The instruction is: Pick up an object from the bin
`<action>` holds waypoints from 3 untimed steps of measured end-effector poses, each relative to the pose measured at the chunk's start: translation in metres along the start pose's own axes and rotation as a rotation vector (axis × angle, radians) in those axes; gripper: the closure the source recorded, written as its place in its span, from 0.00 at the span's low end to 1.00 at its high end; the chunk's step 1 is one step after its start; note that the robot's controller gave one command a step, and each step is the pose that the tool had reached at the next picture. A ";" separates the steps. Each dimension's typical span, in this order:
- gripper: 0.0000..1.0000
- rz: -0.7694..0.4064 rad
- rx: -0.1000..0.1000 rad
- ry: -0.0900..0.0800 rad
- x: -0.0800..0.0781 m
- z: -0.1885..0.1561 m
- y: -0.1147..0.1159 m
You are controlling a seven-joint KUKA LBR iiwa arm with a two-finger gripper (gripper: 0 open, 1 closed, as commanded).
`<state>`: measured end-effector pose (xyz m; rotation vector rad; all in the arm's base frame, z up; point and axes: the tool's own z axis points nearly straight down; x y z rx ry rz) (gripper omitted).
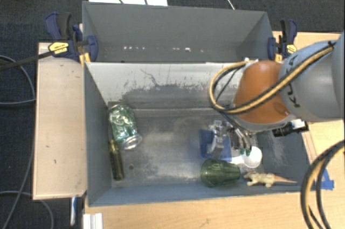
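- The gripper (229, 140) sits low at about 4 o'clock in the bin (172, 28). I cannot tell whether it is open or closed, or whether it has hold of anything.
- Nearest to it is a blue piece (207, 143) at its 9 o'clock. A dark green jar (218, 173) lies at 6, a white ball (252, 157) at 4 and a tan toy lizard (268, 179) at 5.
- Risk: these lie crowded, so closing could catch two at once, or nudge the ball or jar away.
- Risk: the bin's near wall is close, and a thing could get pinned against it.
- Well apart, at the bin's 8 o'clock, lie a green can (124, 125) and a dark bottle (116, 160). No writing on them can be read.
- Letters on the arm (318, 88) begin "KU"; the rest is hidden.
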<state>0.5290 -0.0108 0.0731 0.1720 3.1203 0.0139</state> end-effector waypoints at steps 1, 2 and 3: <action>1.00 0.074 0.007 0.009 -0.028 -0.088 -0.010; 1.00 0.048 0.001 -0.008 -0.013 -0.032 -0.037; 1.00 0.112 0.006 0.006 -0.035 -0.007 -0.016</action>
